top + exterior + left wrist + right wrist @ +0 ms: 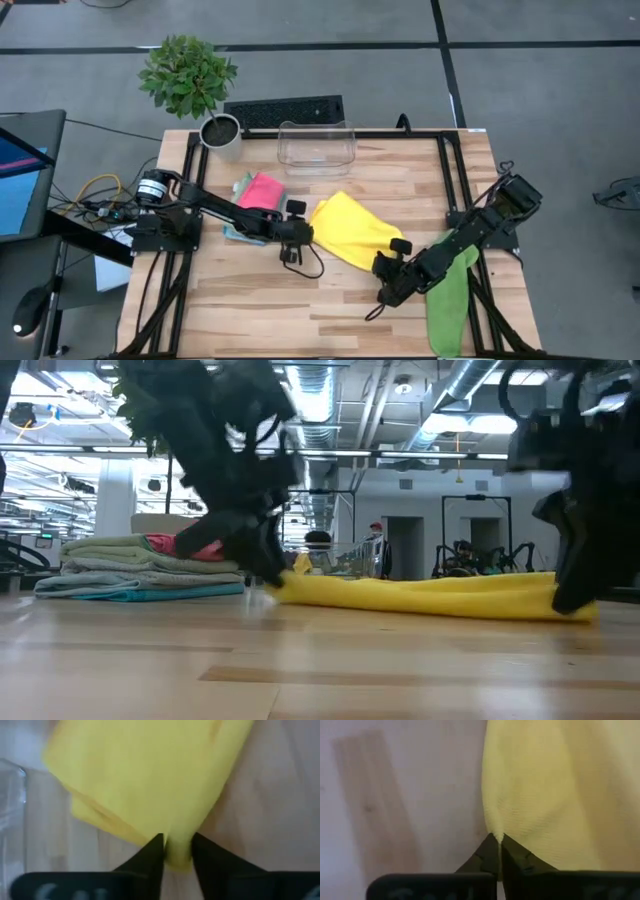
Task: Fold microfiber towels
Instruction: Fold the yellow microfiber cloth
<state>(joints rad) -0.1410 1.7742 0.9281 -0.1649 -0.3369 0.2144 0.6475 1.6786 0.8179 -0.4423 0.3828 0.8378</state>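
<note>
**Both grippers pinch the yellow towel, fold about to begin**

Two dark robot arms work over a wooden counter (250,310). Between them lies a yellow microfiber towel (352,230), rumpled and partly doubled over, not yet a neat fold. The left gripper (296,232) has its fingers nearly together on one corner of the yellow towel; a strip of cloth shows between the tips in the left wrist view. The right gripper (392,266) is pressed together on the towel's opposite corner, with a small peak of fabric caught at the tips.

As for progress, a stack of folded towels (257,200) in pink, teal and pale green sits just behind the left gripper, so several look finished. A lime green towel (450,300) lies on the counter beneath the right arm, unfolded, and seems to be waiting its turn. I judge the task somewhere in the middle: one towel in hand, at least one left.

For room, bare wood stretches wide in front of both grippers, toward the counter's near edge, which gives good space to spread or drag the cloth. Beyond the towel, away from the grippers, stands a clear plastic bin (317,147), and a potted plant (190,85) sits at the far corner past the left arm. The folded stack crowds the left gripper's side closely.
</note>
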